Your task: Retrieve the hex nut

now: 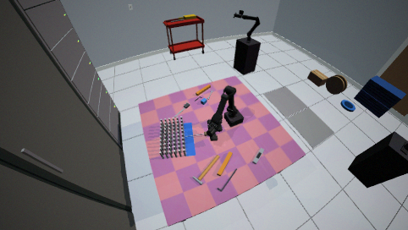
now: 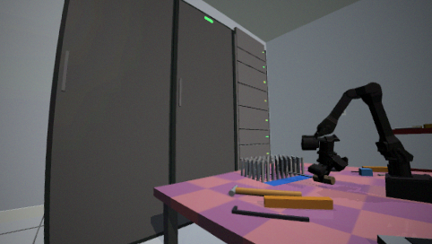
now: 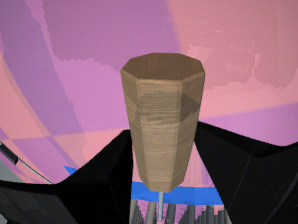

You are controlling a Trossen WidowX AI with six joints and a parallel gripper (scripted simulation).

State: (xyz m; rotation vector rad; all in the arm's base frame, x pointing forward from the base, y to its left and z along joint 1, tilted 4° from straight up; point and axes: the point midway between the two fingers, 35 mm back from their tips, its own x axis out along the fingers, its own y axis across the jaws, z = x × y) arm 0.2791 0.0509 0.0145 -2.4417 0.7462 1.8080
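My gripper (image 1: 208, 134) (image 2: 324, 178) (image 3: 162, 132) is shut on the wooden handle (image 2: 330, 180) (image 3: 162, 110) of a thin metal tool. It hangs low over the table, just robot-side of the blue taped strip (image 1: 190, 145) (image 2: 287, 180) (image 3: 202, 196). The tool's thin shaft (image 1: 196, 135) (image 3: 161, 201) points across the strip towards the standing metal spacers (image 1: 172, 137) (image 2: 273, 167) (image 3: 188, 214). The spacers stand upright in rows. The tool's tip is too small to make out, and I cannot tell whether it touches a spacer. The nut cannot be made out in any view.
A hammer (image 1: 208, 167) (image 2: 269, 193), an orange bar (image 1: 224, 163) (image 2: 298, 202) and a dark bent rod (image 1: 228, 179) (image 2: 271, 215) lie to one side. A grey block (image 1: 256, 159) lies nearby. A dark-headed tool (image 1: 186, 106), a blue block (image 1: 203, 101) (image 2: 366, 171) and another orange bar (image 1: 203, 90) lie on the other side.
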